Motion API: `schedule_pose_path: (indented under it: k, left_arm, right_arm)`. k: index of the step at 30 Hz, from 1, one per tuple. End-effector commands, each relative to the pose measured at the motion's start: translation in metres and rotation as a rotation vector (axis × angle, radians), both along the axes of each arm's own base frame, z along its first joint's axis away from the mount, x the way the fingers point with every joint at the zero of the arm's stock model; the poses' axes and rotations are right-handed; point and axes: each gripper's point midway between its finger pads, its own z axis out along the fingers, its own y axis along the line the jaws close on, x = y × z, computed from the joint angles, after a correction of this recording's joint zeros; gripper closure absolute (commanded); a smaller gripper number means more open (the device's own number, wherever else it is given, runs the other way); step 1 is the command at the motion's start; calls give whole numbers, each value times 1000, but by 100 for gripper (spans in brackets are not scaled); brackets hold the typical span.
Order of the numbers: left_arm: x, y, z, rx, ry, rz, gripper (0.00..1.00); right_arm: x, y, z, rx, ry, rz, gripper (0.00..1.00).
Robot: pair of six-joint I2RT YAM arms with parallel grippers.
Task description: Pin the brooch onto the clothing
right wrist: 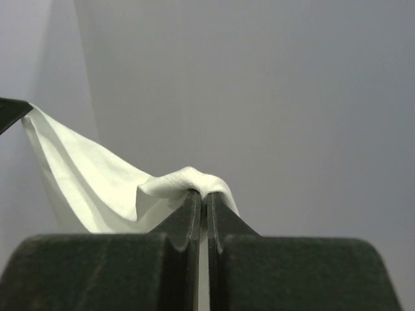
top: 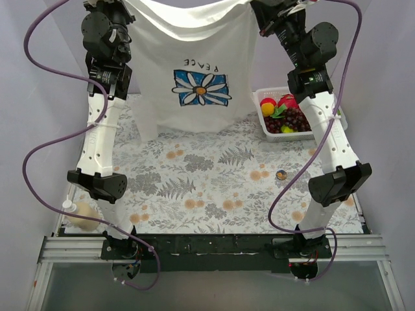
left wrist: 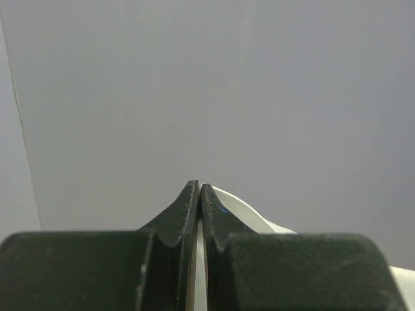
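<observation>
Held up over the 12 o'clock end of the floral counter (top: 207,188): white short-sleeved cotton T-shirt (top: 188,52), blue daisy print facing the camera. Its 10 o'clock edge is clamped in the left fingers (left wrist: 187,208), its 2 o'clock edge in the right fingers (right wrist: 190,212).

A basket (top: 264,124) of fruit (top: 295,120) sits on the floral cloth (top: 214,188) to my right, a pale bottle (top: 81,215) at my near left.

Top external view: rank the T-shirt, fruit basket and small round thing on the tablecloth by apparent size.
1. T-shirt, hanging nearer the camera, yet plainly largest.
2. fruit basket.
3. small round thing.
</observation>
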Motion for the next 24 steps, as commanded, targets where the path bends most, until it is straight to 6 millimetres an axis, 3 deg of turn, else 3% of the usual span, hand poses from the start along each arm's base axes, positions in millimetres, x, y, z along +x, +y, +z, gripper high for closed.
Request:
schedule_pose_path:
  k: [1, 5, 6, 8, 9, 11, 12, 13, 14, 15, 16, 18, 19, 20, 21, 22, 23, 24]
  left_arm:
    - [-43, 20, 74, -23, -252, 13, 100]
    - [-37, 22, 70, -33, -258, 10, 100]
    - [-34, 25, 65, -31, -241, 25, 100]
    - [-27, 23, 52, -23, -206, 24, 100]
    - [-18, 21, 35, -14, -161, 24, 100]
    - [-14, 24, 15, -17, -98, 43, 100]
    - [-9, 26, -18, -31, -19, 52, 100]
    - [-12, 29, -31, -36, 7, 65, 100]
    - [-12, 31, -53, -33, 54, 79, 100]
    - [-4, 31, -100, -33, 151, 89, 100]
    - [-23, 39, -104, -73, 156, 107, 100]
    - [-35, 40, -133, -100, 221, 98, 100]
    - [-45, 44, -165, -116, 278, 108, 100]
    - [-52, 45, -176, -134, 300, 108, 100]
    - [-58, 45, -194, -133, 340, 110, 100]
    - [-62, 48, -230, -123, 424, 125, 100]
    - [-76, 49, -235, -176, 425, 117, 100]
    - [-82, 49, -249, -185, 457, 115, 100]
  right_arm:
    - [-63, -44, 101, 195, -350, -88, 99]
    - [-62, -57, 93, 205, -351, -102, 99]
    - [-50, -54, 73, 184, -314, -105, 99]
    - [-56, -59, 63, 176, -310, -111, 99]
    - [-50, -57, 38, 152, -261, -114, 99]
    - [-44, -55, 8, 126, -198, -115, 99]
    - [-50, -56, -1, 117, -183, -114, 99]
    - [-35, -50, -47, 80, -84, -109, 99]
    - [-33, -48, -66, 65, -43, -103, 99]
    - [-38, -48, -78, 63, -14, -94, 99]
    - [-31, -43, -126, 27, 85, -77, 99]
    - [-37, -40, -161, 1, 162, -51, 99]
    - [-39, -37, -198, -18, 247, -29, 99]
    - [-42, -36, -220, -36, 304, -21, 99]
    - [-49, -37, -230, -38, 333, -19, 99]
    - [-52, -39, -243, -32, 372, -21, 99]
    - [-57, -41, -279, -50, 455, -20, 99]
    - [-66, -42, -286, -45, 479, -17, 99]
